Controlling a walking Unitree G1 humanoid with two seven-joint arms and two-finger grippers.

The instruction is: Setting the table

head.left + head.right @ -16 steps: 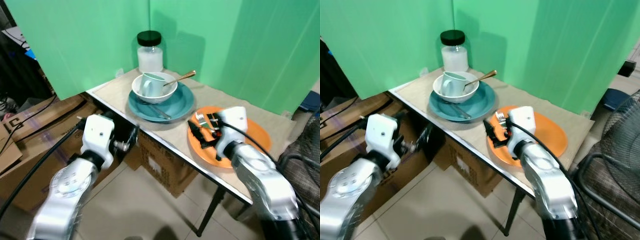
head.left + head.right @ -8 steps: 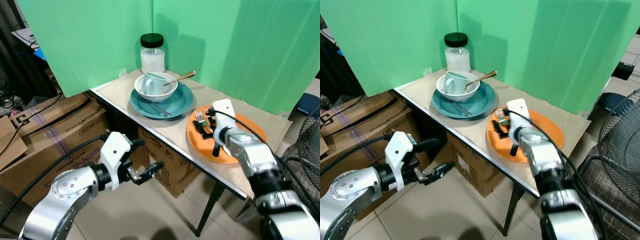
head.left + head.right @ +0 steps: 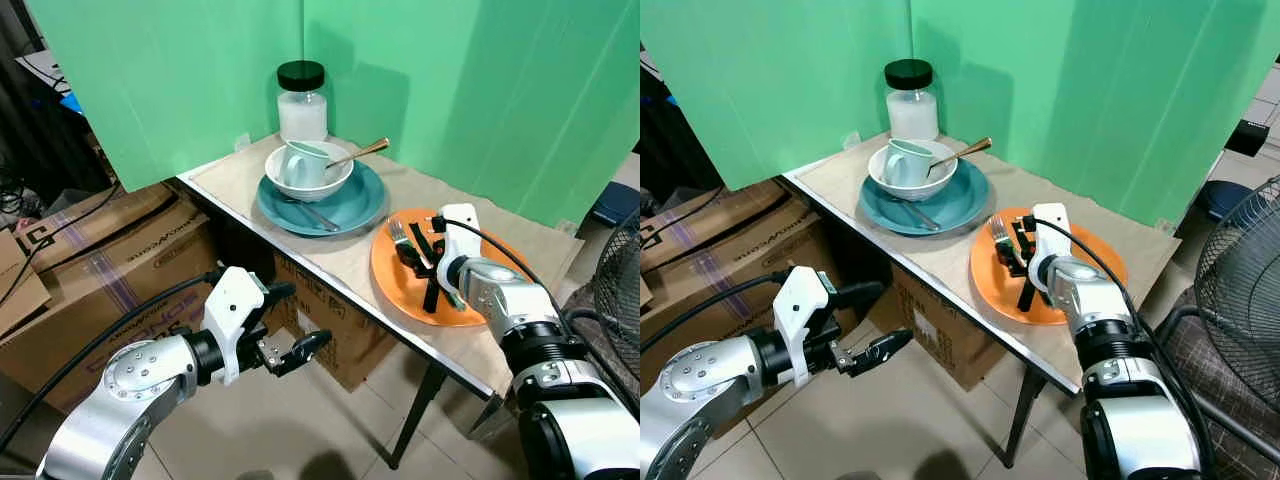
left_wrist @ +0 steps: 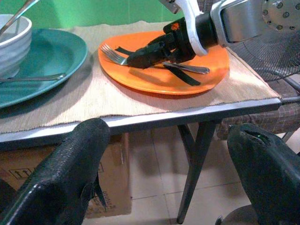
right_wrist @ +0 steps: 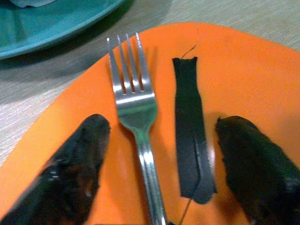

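On orange plate (image 5: 243,70), fork (image 5: 136,122) lies between right gripper (image 5: 164,168) fingers

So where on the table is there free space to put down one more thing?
Bare mat lies between the teal plate and the green backdrop, and along the front edge between the teal plate and orange plate. The orange plate is crowded: the fork and right gripper are there.

Head cameras look down on the table (image 3: 350,260); both wrist cameras share the orange plate (image 4: 154,79).
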